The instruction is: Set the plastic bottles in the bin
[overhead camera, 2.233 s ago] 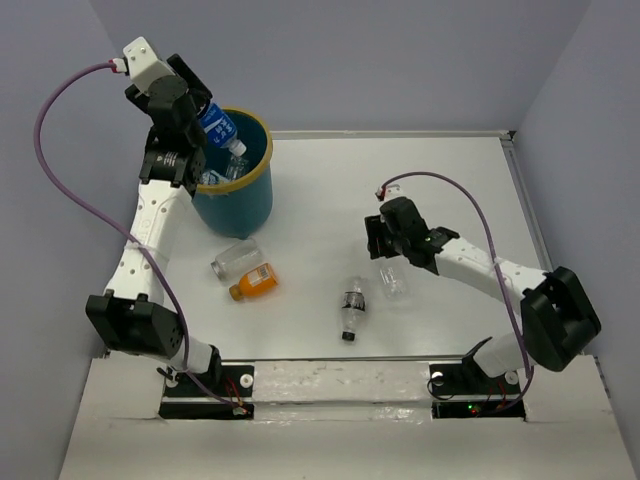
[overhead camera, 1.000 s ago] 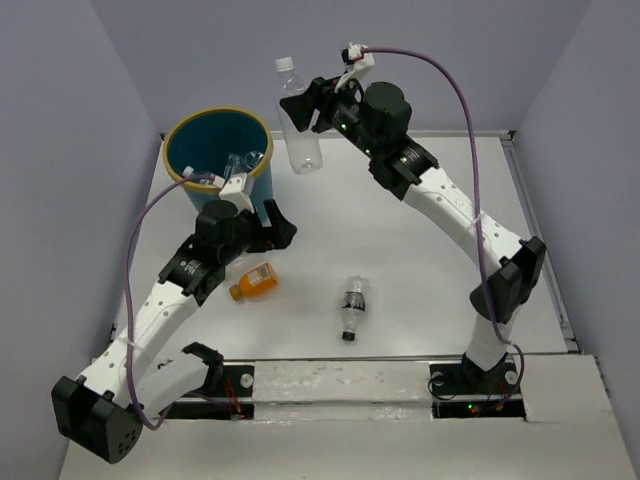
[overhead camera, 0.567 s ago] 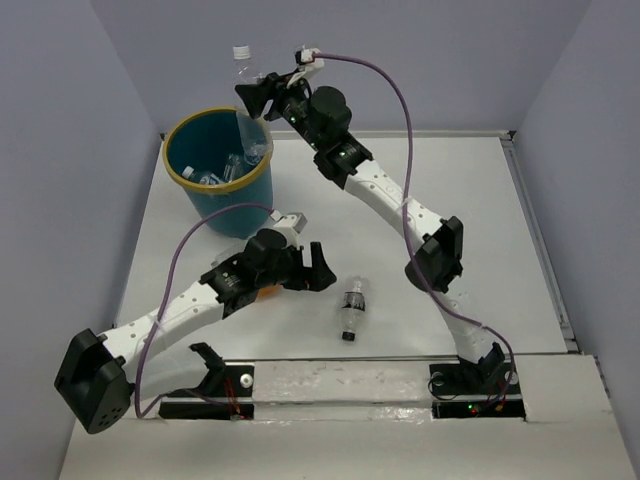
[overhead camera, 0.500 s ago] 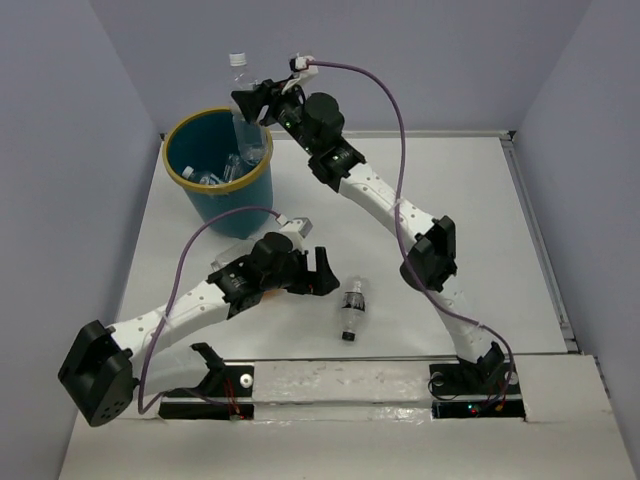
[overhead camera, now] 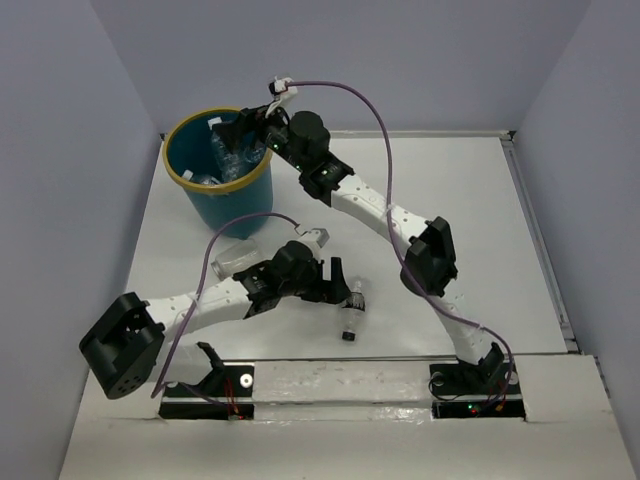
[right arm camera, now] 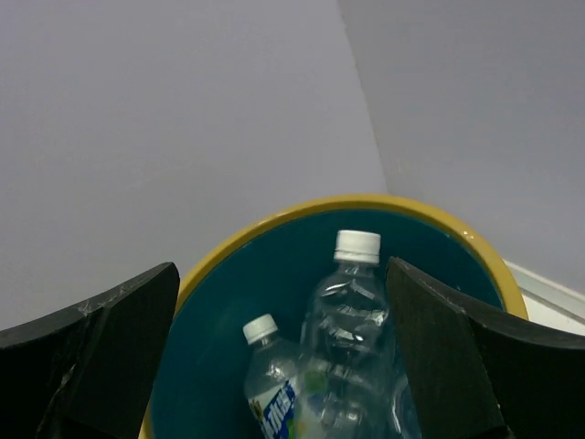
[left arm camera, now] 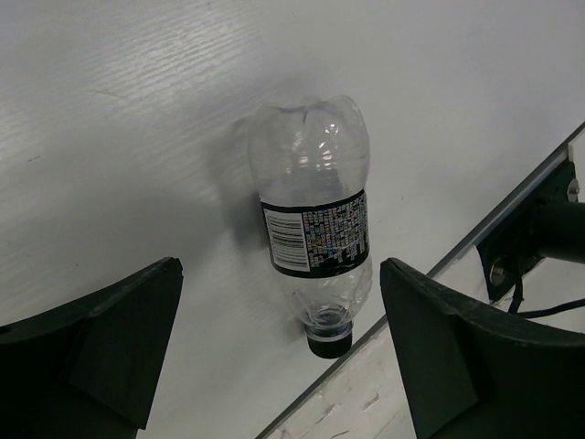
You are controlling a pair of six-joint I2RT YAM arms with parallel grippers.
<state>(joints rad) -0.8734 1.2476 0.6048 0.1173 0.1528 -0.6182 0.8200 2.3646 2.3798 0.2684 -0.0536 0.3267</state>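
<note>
The bin (overhead camera: pixel 250 195), teal with a yellow rim (right arm camera: pixel 274 225), stands at the back left with several clear plastic bottles (overhead camera: pixel 226 152) inside. My right gripper (overhead camera: pixel 240 128) hangs open over its mouth, holding nothing. Below it, a white-capped bottle (right arm camera: pixel 352 306) stands free in the bin beside a blue-labelled one (right arm camera: pixel 271 380). My left gripper (overhead camera: pixel 336 282) is open just above a clear bottle with a dark label and black cap (left arm camera: pixel 315 229) lying on the table (overhead camera: pixel 352 308). Its fingers (left arm camera: pixel 110 343) straddle the bottle without touching it. Another clear bottle (overhead camera: pixel 232 257) lies behind my left arm.
The table's near edge strip (left arm camera: pixel 402 384) runs just past the bottle's cap, with an arm's base mount (left arm camera: pixel 539 229) beyond it. Walls close in behind the bin and on both sides. A purple cable (overhead camera: pixel 340 90) arches over the right arm.
My right gripper carried a clear bottle over the bin, opened, and the bottle now sits inside. My left arm swung right, from over the bin to over the dark-labelled bottle.
</note>
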